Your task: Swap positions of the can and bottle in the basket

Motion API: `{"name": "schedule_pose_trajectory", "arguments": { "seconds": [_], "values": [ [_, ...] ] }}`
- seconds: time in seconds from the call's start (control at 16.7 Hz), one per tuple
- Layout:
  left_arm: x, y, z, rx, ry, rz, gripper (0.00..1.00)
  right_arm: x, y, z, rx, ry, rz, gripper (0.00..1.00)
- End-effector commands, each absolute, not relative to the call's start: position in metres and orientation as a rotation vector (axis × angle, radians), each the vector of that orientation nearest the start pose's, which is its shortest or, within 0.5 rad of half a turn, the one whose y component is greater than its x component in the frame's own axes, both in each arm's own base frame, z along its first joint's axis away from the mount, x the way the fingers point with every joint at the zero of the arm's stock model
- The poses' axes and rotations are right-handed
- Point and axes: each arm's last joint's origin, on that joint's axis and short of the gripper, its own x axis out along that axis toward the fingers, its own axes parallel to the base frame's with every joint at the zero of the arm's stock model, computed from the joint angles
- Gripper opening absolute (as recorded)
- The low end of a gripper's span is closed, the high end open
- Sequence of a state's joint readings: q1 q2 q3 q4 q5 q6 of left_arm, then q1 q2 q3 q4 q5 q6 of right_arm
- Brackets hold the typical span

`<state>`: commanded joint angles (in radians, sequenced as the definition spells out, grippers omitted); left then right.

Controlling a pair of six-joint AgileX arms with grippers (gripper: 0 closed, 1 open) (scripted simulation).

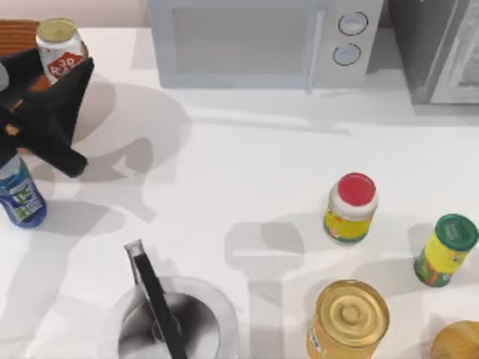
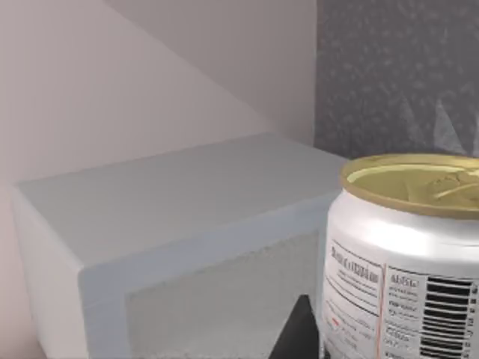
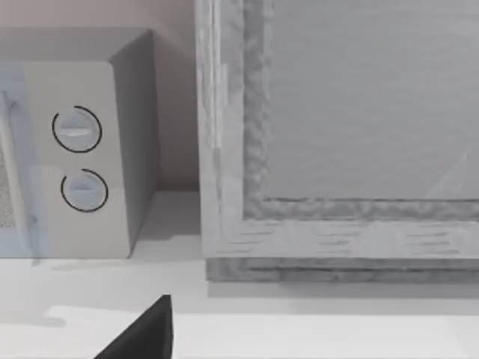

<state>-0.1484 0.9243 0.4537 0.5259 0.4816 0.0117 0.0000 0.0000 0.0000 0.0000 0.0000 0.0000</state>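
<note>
Top view puts the can [image 1: 60, 49] at the far left corner of the table, its dull gold top up and its red label facing me, raised over the basket [image 1: 16, 39], whose orange-brown weave shows at the left edge behind it. My left gripper [image 1: 66, 75] is clamped on the can: a dark finger [image 1: 78, 82] lies against the can's lower side, and the rest of the black hand spreads down and left from there. In the left wrist view the can [image 2: 404, 254] sits close up, gold rim level, barcode and small print on its white wall, with the microwave [image 2: 187, 247] beyond it.

The bottle [image 1: 20, 196] stands upright on the bare table [image 1: 247, 179] at the left edge, below the gripper and outside the basket, blue label with white and green marks turned toward me; its cap is hidden under the arm.

Farther out, the microwave [image 1: 262, 41] sits along the back of the table with its two dials on the right. On the right side of the table stand a red-capped jar [image 1: 350, 207], a green-capped jar [image 1: 447, 249] and a big gold-lidded tin [image 1: 349, 319] near the front edge. A white pot with a black handle stands at the front edge, left of centre. My right arm is out of the top view; I cannot tell whether its gripper is wide or narrow. The right wrist view looks at the microwave's dials [image 3: 78, 161] and a grey framed panel [image 3: 337, 142]
</note>
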Motion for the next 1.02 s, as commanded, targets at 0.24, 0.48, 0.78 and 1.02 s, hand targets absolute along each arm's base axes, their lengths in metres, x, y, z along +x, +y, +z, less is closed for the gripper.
{"name": "schedule_pose_trajectory", "arguments": {
  "seconds": [0.24, 0.48, 0.78, 1.02],
  "values": [
    [0.288, -0.082, 0.235, -0.001, -0.015, -0.908, 0.00, 0.106, -0.001, 0.160, 0.000, 0.000, 0.000, 1.00],
    [0.354, -0.123, 0.166, -0.012, 0.023, -1.172, 0.00, 0.106, -0.001, 0.160, 0.000, 0.000, 0.000, 1.00],
    [0.387, -0.161, 0.070, -0.013, 0.026, -1.435, 0.00, 0.106, -0.001, 0.160, 0.000, 0.000, 0.000, 1.00],
    [0.389, -0.178, 0.025, -0.003, 0.006, -1.564, 0.00, 0.106, -0.001, 0.160, 0.000, 0.000, 0.000, 1.00]
  ]
}}
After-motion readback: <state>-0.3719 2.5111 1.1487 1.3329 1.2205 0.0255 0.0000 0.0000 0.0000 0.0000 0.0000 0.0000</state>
